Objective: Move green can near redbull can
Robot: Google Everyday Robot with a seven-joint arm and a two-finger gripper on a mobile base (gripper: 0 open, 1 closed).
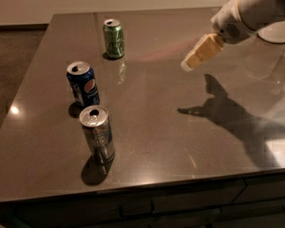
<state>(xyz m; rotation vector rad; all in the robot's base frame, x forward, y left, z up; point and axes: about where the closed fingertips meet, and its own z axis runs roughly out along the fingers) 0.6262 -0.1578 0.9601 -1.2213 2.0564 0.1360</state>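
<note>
The green can stands upright at the far left part of the dark table. The redbull can, silver-grey with an open top, stands upright near the table's front left edge. My gripper hangs in the air over the middle right of the table, well to the right of the green can and touching nothing. Its pale fingers point down and to the left.
A blue Pepsi can stands upright between the green can and the redbull can. The arm casts a dark shadow on the table's right side. A pale object sits at the far right edge.
</note>
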